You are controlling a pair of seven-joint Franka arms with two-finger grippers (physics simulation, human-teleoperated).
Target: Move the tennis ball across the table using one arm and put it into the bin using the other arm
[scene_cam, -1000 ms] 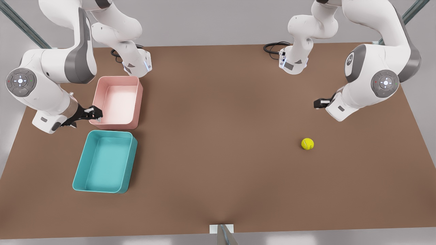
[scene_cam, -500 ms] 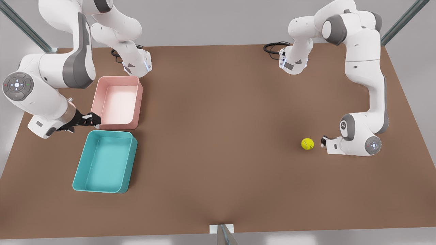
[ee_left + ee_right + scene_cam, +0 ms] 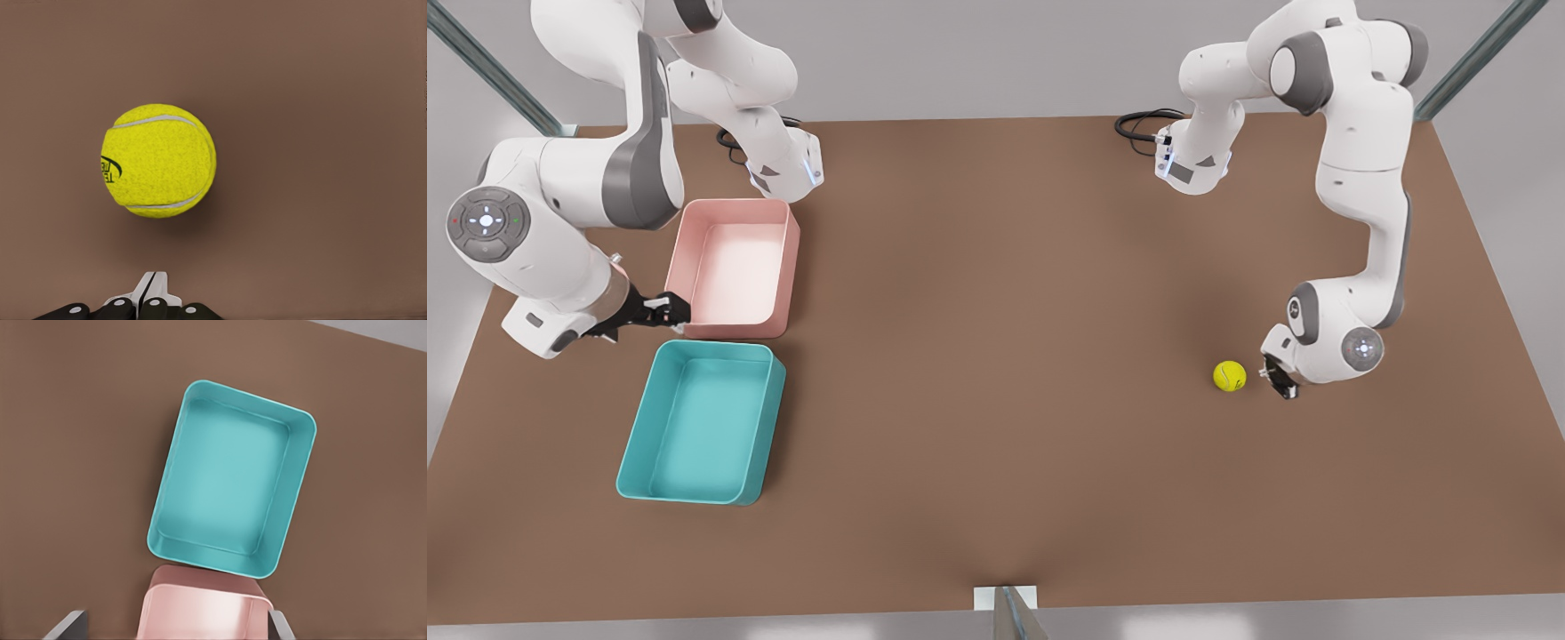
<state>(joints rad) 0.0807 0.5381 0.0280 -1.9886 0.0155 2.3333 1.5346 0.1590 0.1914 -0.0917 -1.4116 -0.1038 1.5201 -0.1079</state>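
A broad brown table (image 3: 996,356) fills the room beneath pale grey walls. On the front view's right, the left arm folds down low, its left gripper (image 3: 1279,373) just beside the tennis ball (image 3: 1230,376) without touching it; the left wrist view shows its fingers (image 3: 152,293) pressed together behind the ball. On the front view's left, the right arm waits, its right gripper (image 3: 665,310) hovering at the pink tub's left edge, near its front corner; whether its jaws are spread I cannot tell. The ball rests on the table, well apart from the bin. The left wrist view shows the ball's white seam (image 3: 157,120) and black lettering.
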